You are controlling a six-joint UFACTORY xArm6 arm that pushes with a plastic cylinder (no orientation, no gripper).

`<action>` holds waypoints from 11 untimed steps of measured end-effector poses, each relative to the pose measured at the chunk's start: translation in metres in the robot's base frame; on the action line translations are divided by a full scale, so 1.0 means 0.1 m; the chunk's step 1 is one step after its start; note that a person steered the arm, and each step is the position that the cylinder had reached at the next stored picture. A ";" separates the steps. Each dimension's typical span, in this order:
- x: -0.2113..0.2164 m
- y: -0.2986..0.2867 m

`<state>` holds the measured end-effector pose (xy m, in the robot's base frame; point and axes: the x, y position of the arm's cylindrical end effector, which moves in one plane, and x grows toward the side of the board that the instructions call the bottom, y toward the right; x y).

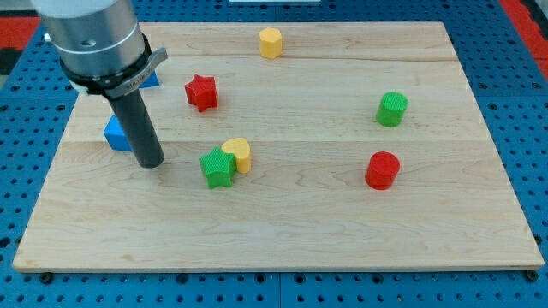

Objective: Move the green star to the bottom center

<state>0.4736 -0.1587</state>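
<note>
The green star (217, 167) lies left of the board's middle, touching a yellow heart-shaped block (239, 154) on its upper right. My tip (150, 162) rests on the board to the left of the green star, with a gap between them. A blue block (118, 134) sits just behind the rod on its left, partly hidden by it.
A red star (201, 91) lies above the green star. A yellow hexagonal block (271, 41) is near the top edge. A green cylinder (392, 109) and a red cylinder (382, 169) stand at the right. Another blue block (151, 79) peeks from under the arm. The wooden board (282, 239) lies on a blue pegboard.
</note>
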 end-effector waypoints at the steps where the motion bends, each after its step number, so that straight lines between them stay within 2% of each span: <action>1: -0.07 0.45; 2: 0.15 0.56; 4: 1.09 1.09; 5: 1.32 0.47; 7: 0.74 0.47; 8: 0.59 0.38; 9: 0.36 0.62; 10: 0.27 0.72; 11: 0.43 1.07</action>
